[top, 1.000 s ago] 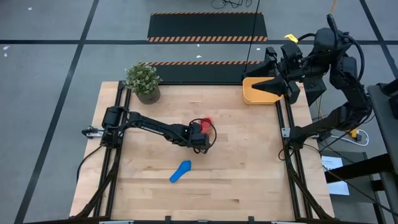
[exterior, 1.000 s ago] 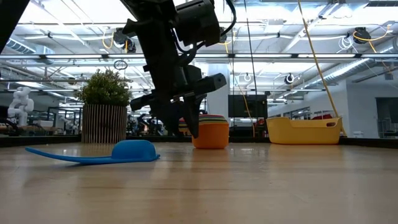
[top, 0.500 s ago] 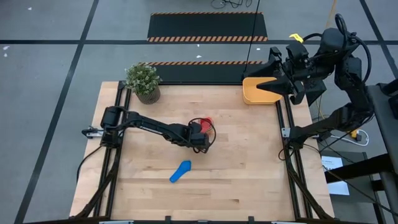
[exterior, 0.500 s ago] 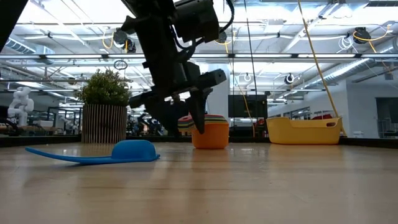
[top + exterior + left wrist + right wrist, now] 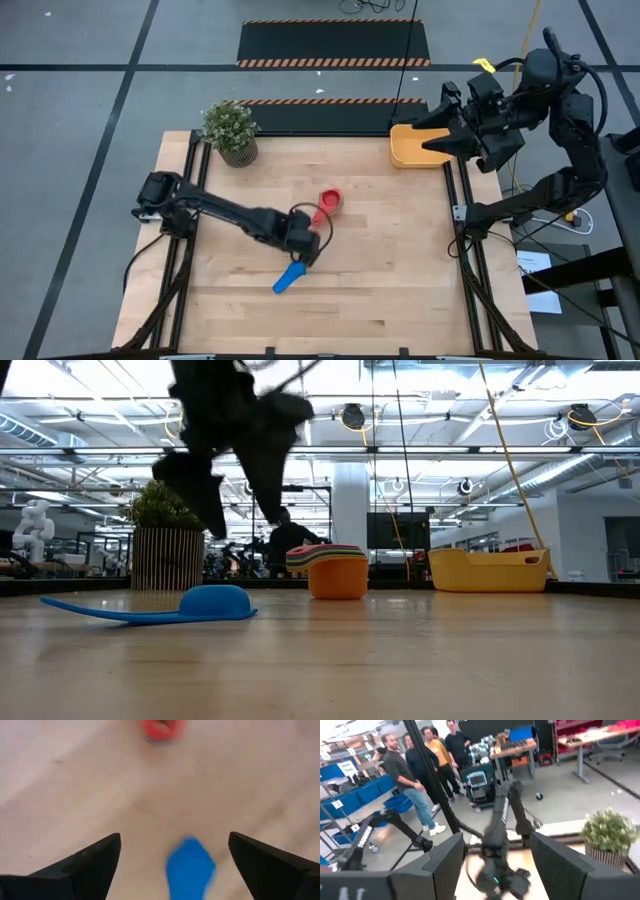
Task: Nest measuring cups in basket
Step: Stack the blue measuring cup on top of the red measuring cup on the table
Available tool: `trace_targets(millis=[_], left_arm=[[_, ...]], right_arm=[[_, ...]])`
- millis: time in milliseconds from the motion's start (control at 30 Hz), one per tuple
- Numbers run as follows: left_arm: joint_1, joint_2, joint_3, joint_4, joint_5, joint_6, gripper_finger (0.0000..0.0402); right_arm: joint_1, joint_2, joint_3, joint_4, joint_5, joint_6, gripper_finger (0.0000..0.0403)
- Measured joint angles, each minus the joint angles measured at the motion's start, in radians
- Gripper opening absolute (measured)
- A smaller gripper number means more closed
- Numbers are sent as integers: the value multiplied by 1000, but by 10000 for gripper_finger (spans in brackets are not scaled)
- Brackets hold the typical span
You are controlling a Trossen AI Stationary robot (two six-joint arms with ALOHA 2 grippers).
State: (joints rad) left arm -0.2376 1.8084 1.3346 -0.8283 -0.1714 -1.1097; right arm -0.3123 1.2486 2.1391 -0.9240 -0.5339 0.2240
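From the overhead camera I saw my left gripper (image 5: 303, 251) low over the middle of the table (image 5: 400, 290), reaching in from the arm's base at nine o'clock. Its fingers (image 5: 87, 865) stood wide apart with nothing held between them, and the wrist camera confirmed that: the two dark tips framed the blue measuring cup (image 5: 190, 870), which lay flat on the boards ahead of the claw, not touched by either tip. In the overhead view that blue cup (image 5: 291, 276) sat just beside the gripper at about seven o'clock from it, handle trailing away toward the near edge.

The stack of nested cups (image 5: 329, 201), red on top, stood at roughly one o'clock from the claw, near but clearly apart from it. At table height I could see the stack (image 5: 336, 570) upright, an orange cup outermost with coloured rims layered inside; I could not count them. The blue cup (image 5: 210, 603) lay bowl-down on the wood in front.

The basket (image 5: 415, 147) rested at the table's far right corner, about two o'clock from the left gripper and well apart from it. My right gripper (image 5: 432, 131) hung over the basket, its fingers (image 5: 440, 870) spread and holding nothing. A potted plant (image 5: 231, 131) stood at the far left corner.
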Motion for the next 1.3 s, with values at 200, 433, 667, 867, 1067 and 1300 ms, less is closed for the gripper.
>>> trace_targets(millis=[200,433,667,867,1067,1300], left_arm=[[-160,-12,34,-14,34,82,347],[-298,-13,128,-124,4,201,324],[-370,-3,131,-135,11,428,323],[-394,28,131,-154,-26,628,326],[-392,99,129,-149,-47,792,326],[-377,184,129,-136,-71,897,326]], right_arm=[[0,-15,0,-51,0,0,226],[0,-34,0,-73,0,0,226],[0,-33,0,-77,0,5,226],[0,-34,0,-77,1,55,226],[0,-35,0,-76,5,125,226],[0,-35,0,-76,8,207,226]])
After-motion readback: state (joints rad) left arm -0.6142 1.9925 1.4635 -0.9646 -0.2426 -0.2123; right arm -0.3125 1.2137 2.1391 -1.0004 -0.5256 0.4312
